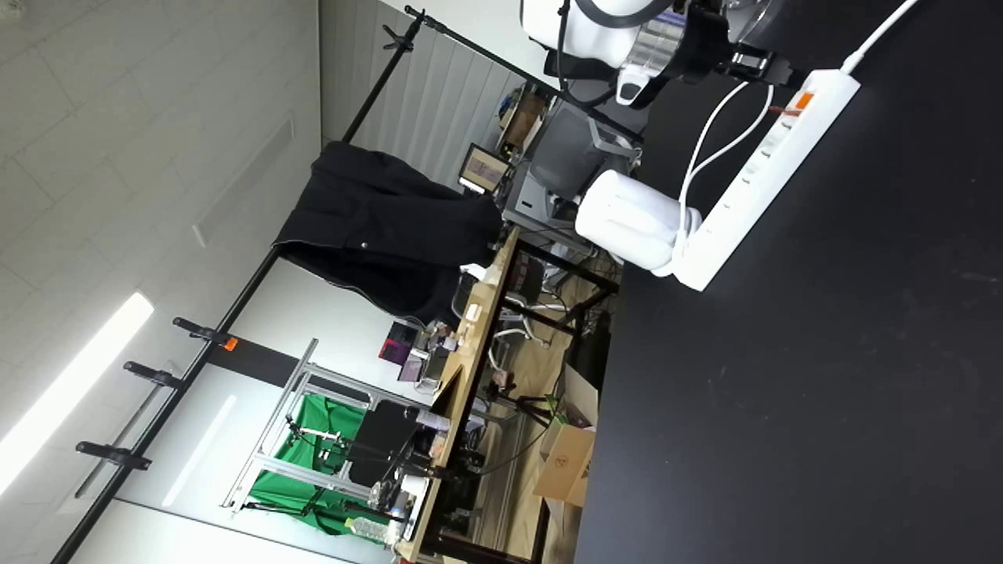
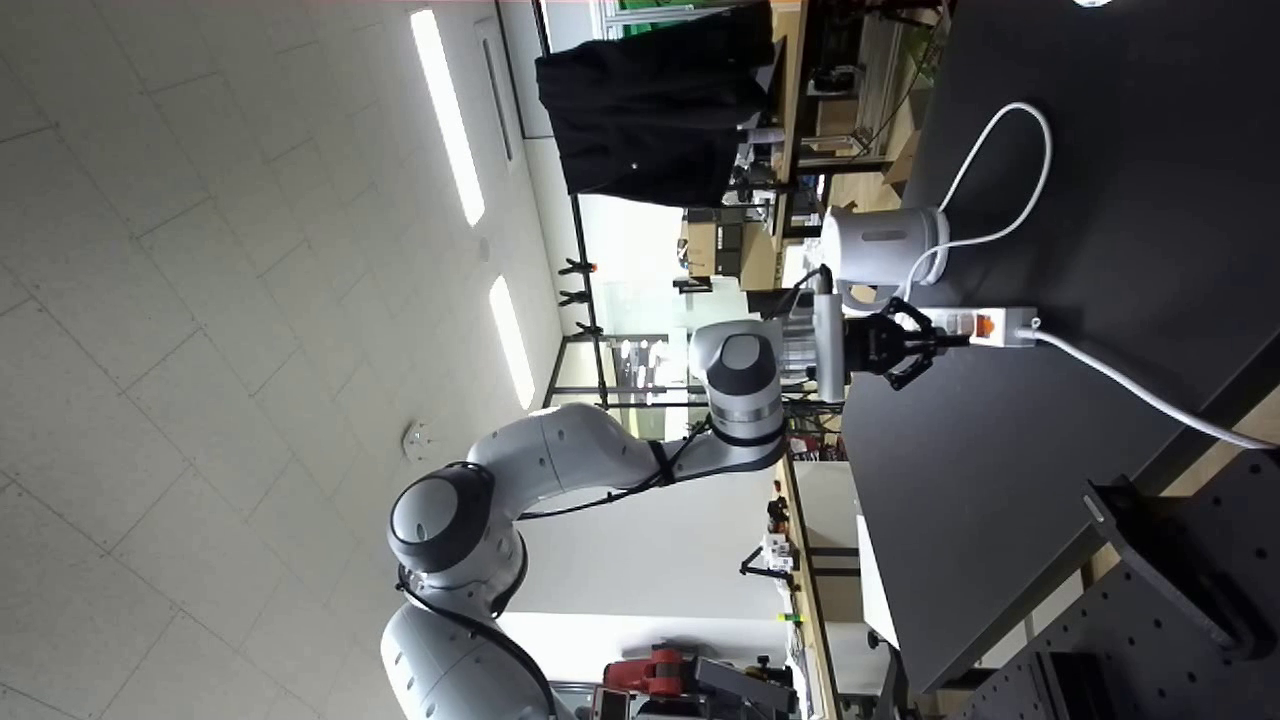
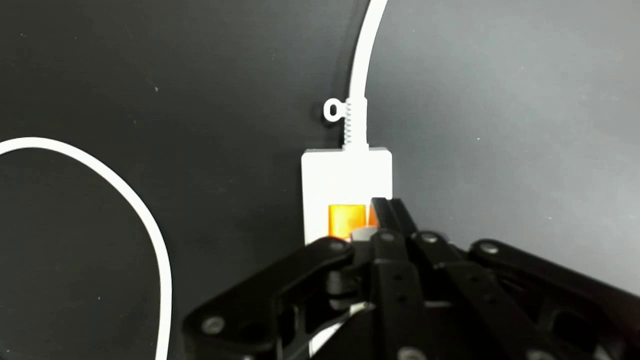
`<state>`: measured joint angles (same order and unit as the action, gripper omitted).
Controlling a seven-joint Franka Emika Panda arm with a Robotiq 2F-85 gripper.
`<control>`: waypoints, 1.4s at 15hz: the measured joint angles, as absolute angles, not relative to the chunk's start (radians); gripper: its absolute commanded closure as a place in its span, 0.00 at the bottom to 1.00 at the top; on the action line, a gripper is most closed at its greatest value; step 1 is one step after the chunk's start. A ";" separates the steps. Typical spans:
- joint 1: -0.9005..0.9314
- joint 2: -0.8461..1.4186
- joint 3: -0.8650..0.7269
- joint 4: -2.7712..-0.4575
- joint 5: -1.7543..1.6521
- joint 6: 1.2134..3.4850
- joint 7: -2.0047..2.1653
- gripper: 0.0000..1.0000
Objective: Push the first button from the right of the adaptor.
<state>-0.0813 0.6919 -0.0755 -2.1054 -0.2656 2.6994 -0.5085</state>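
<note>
Matte black tabletop (image 1: 768, 407) in an exterior view, black fabric jacket (image 1: 392, 211) hanging in the room beyond it. Long, narrow white plastic power strip (image 1: 766, 178) lies on the tabletop. White rounded plastic kettle (image 1: 631, 219) just beside one end of the strip. Black two-finger gripper (image 1: 794, 79) at the strip's opposite end, near its orange rectangular switch (image 1: 805, 100).

In an exterior view I see the white jointed robot arm (image 2: 570, 455) extended out to the strip, gripper tips right by the orange switch.

Wrist view: jaws narrow, black fingers (image 3: 384, 215) side by side. They cover part of the strip next to the orange switch; a second, darker orange patch (image 3: 372, 218) at the strip's edge is partly hidden behind them. Can't tell from here if the tips touch it. Thick white cord (image 3: 362, 55) leaves that end of the strip; thin white curved cable (image 3: 165, 282) lies well apart from it.
</note>
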 measured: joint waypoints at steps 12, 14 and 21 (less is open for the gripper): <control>-0.013 0.777 -0.161 -2.121 -0.301 2.989 -0.385 1.00; -0.002 0.777 -0.170 -2.122 -0.300 2.989 -0.372 1.00; 0.039 0.772 -0.192 -2.139 -0.303 2.994 -0.340 1.00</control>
<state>0.0388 0.7723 -0.1921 -2.1391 -0.3029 2.9942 -0.3403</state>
